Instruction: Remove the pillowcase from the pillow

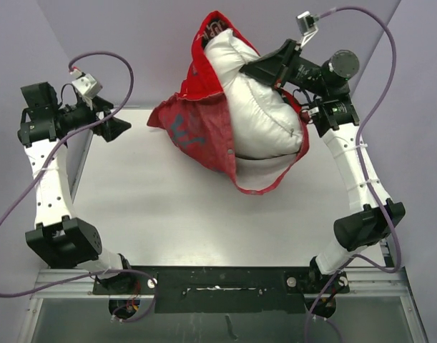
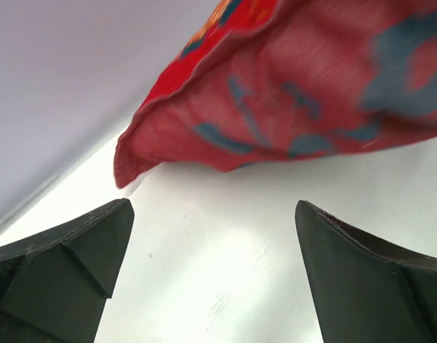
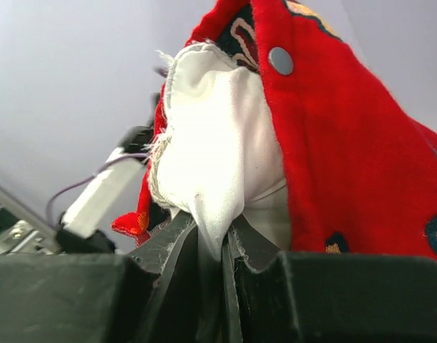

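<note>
**Right gripper (image 1: 250, 70) lifts the pillow (image 1: 264, 114) by a pinched corner so the case (image 1: 197, 132) can come off.**

Its jaws are clamped tight on a fold of white fabric (the wrist view shows only pillow between them, no red). This holds the pillow tilted up at the far side of the table (image 1: 146, 214), while the half-shed case hangs around its left and lower edges with the open mouth sagging below. The left gripper (image 1: 118, 118) hovers wide open and empty near the case's left corner, probably placed to seize that corner and pull against the right gripper's hold.
</note>
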Motion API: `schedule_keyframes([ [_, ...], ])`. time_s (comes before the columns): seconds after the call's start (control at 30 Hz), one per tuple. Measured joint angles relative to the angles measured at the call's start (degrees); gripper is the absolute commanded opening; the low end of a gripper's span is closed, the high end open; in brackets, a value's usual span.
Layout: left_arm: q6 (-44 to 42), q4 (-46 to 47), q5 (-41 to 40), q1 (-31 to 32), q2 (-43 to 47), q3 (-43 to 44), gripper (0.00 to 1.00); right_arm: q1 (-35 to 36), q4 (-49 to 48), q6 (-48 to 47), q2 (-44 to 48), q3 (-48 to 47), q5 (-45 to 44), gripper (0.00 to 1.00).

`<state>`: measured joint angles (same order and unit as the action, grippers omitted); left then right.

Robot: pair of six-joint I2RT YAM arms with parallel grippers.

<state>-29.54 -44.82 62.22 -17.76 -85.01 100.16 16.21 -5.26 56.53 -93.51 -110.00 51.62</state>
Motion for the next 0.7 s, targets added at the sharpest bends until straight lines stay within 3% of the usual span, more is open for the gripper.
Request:
schedule_keyframes([
  [0.17,-8.39,-0.2,-2.1,0.57,-4.92,-5.88,0.98,-7.34,-20.11,19.39,0.0,6.19,7.74,0.0],
  [0.23,-11.87,0.07,-3.63,2.43,-6.16,-8.07,0.98,-10.25,-24.06,24.3,0.0,7.72,9.88,0.0],
  [0.37,-15.3,3.21,-9.51,9.84,-9.03,-10.56,0.98,-17.09,-24.55,29.2,0.0,8.22,12.7,0.0],
  [0.5,-15.87,7.5,-16.15,16.26,-17.4,-7.82,0.98,-21.77,-24.37,31.04,-0.07,9.27,13.51,0.0],
  [0.7,-12.98,11.5,-19.08,13.92,-33.24,3.91,0.98,-22.38,-25.2,30.82,-1.99,8.81,16.96,0.0],
])
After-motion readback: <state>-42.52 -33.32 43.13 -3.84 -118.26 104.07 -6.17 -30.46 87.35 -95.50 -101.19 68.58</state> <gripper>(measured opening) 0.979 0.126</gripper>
